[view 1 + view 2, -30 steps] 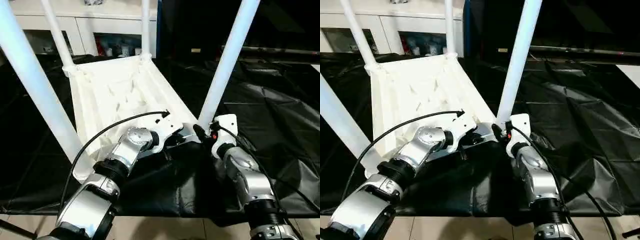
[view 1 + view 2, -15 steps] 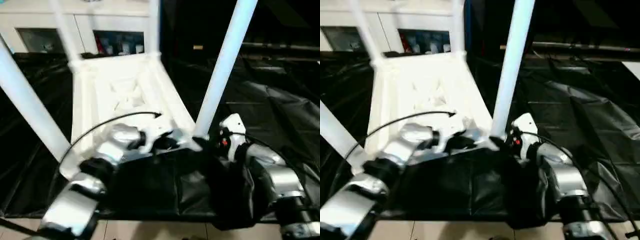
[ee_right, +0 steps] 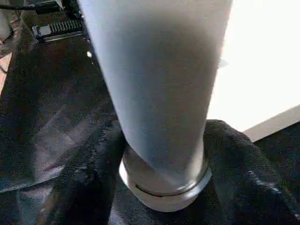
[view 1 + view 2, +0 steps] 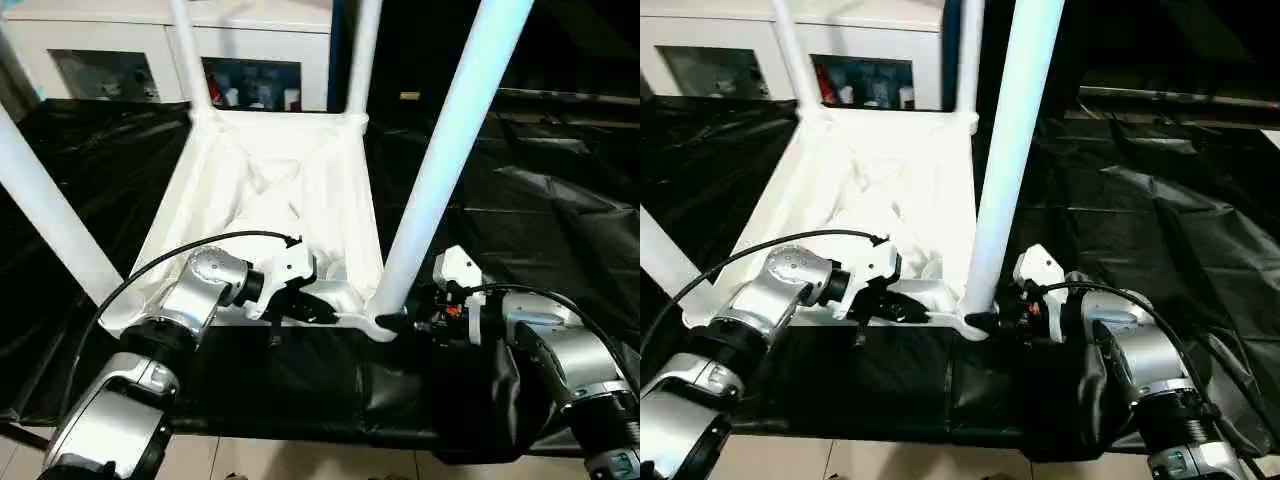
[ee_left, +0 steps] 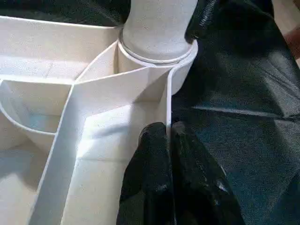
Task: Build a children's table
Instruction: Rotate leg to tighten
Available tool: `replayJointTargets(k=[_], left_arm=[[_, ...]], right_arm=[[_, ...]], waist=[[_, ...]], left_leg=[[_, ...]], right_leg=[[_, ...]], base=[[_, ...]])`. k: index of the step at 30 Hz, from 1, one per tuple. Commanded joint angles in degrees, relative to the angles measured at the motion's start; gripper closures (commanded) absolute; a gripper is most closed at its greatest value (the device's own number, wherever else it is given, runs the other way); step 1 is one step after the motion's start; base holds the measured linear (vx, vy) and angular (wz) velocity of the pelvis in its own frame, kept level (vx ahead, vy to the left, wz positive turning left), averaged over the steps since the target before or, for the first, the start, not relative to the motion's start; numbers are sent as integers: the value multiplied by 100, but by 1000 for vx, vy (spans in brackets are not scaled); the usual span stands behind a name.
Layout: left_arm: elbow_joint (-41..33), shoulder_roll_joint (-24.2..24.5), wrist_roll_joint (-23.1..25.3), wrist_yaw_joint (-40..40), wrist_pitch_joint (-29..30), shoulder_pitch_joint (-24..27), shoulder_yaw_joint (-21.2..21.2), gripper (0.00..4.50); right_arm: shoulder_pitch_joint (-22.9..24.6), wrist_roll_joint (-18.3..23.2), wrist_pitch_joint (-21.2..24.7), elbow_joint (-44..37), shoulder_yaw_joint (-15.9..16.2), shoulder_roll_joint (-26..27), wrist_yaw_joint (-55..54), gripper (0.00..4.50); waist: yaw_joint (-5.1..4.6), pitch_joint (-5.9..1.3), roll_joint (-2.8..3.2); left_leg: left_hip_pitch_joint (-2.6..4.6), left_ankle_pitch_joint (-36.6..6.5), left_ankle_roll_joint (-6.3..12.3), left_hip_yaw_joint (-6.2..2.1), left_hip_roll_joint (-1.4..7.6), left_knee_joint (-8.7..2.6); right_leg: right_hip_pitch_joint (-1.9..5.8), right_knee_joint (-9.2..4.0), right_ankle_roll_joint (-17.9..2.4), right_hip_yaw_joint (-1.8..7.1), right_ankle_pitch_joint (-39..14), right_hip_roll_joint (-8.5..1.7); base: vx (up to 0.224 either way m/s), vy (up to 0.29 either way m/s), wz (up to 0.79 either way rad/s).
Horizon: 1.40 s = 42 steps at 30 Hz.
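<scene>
Lying upside down on the black plastic sheet [image 4: 560, 200], the white plastic children's table [image 4: 290, 190] has its ribbed rectangular underside facing up and all four long tapered white legs standing in the corner sockets. Compared with a second ago the top sits squarer to the robot, near edge now running roughly 9 to 3 o'clock; likely both arms swung it around. Assembly looks essentially done, so what's probably left is checking seating or flipping it.

Left gripper [image 5: 164, 140] is clamped tight on the thin near-edge rim, fingers [image 5: 145, 178] pinching the wall close to the near right corner socket [image 5: 157, 51]. Right gripper [image 4: 425, 320] sits at 3 o'clock of the near right leg [image 4: 440, 170], its fingers [image 3: 79, 173] straddling the leg's base, part spread around it; firm contact can't be confirmed.

Edges: the near rim lies close to the sheet's near edge at 6 o'clock, floor beyond. Open sheet at 3 o'clock; white cabinet [image 4: 130, 50] close behind at 12.
</scene>
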Motion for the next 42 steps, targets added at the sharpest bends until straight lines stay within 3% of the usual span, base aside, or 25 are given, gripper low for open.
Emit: replayJointTargets(k=[1, 10, 13, 14, 17, 21, 26, 31, 32, 33, 34, 37, 42], left_arm=[[10, -29, 97, -127, 148, 169, -259, 450], [29, -113, 109, 136, 193, 144, -210, 450], [253, -347, 229, 904, 229, 64, -90, 450], [368, -486, 287, 1305, 243, 20, -36, 450], [583, -901, 372, 2257, 320, -89, 93, 450], [712, -1366, 455, 2971, 372, -189, 92, 450], [820, -1795, 613, 3462, 281, -256, -21, 450], [844, -1856, 660, 3380, 193, -246, -92, 450], [843, -1806, 672, 3295, 141, -234, -114, 450], [834, -1757, 660, 3200, 123, -223, -123, 450], [834, -1716, 646, 3121, 106, -221, -125, 450], [852, -1624, 638, 2966, 53, -225, -105, 450], [753, -1265, 556, 2341, -23, -185, -77, 450]], right_arm=[[29, 92, 87, -58, 185, 40, 225, 214], [124, 102, 146, -123, 125, 159, 23, 239], [113, -137, 14, 232, -42, 419, -800, 240], [60, -255, -13, 464, -174, 613, -1362, 240], [-84, -399, 25, 909, -526, 1119, -2685, 243], [-133, -406, 71, 1007, -880, 1691, -3870, 246], [-215, -583, -90, 1128, -1025, 2255, -4865, 249], [-261, -700, -196, 1119, -866, 2377, -4876, 249], [-246, -670, -207, 1070, -847, 2374, -4773, 193], [-239, -600, -161, 1040, -884, 2376, -4734, 179], [-241, -538, -111, 1017, -915, 2370, -4691, 179], [-257, -559, -90, 984, -899, 2312, -4627, 151], [-238, -592, -125, 694, -516, 1774, -3543, 143]], waist=[[26, -259, -47], [44, -254, -50], [27, -228, -56], [5, -213, -65], [-119, -179, -74], [-184, -171, -90], [-214, -180, -75], [-214, -199, -51], [-216, -201, -56], [-213, -196, -54], [-216, -198, -77], [-201, -197, -63], [-187, -198, -64]], left_leg=[[0, -748, 569, -29, 176, -311], [5, -812, 529, -29, 166, -308], [10, -940, 459, -28, 160, -319], [16, -1144, 370, -39, 146, -335], [16, -1651, 75, -103, 117, -390], [54, -1846, 96, -114, 90, -384], [4, -1722, 162, -122, 90, -401], [-19, -1583, 238, -106, 107, -398], [-27, -1573, 252, -104, 103, -395], [-27, -1583, 277, -101, 100, -396], [-24, -1586, 289, -96, 100, -393], [-21, -1503, 311, -93, 105, -394], [-42, -1354, 412, -85, 110, -383]], right_leg=[[313, -241, -1579, 211, -371, -268], [305, -255, -1523, 211, -522, -263], [272, -294, -1460, 219, -776, -270], [271, -346, -1376, 216, -1154, -279], [238, -489, -875, 182, -2511, -285], [159, -587, -602, 174, -2949, -268], [169, -570, -590, 178, -2708, -256], [200, -497, -822, 200, -1997, -251], [209, -491, -837, 201, -1956, -251], [210, -493, -850, 201, -1967, -253], [209, -497, -847, 201, -2001, -254], [208, -502, -836, 208, -2076, -268], [241, -463, -955, 206, -1712, -265]], base=[[0, 0, 0], [0, 0, 0], [0, 0, 0], [0, 0, 0], [-37, 4, -3], [-13, 3, -2], [0, 0, 0], [0, 0, 0], [0, 0, 0], [0, 0, 0], [0, 0, 0], [0, 0, 0], [0, 0, 0]])
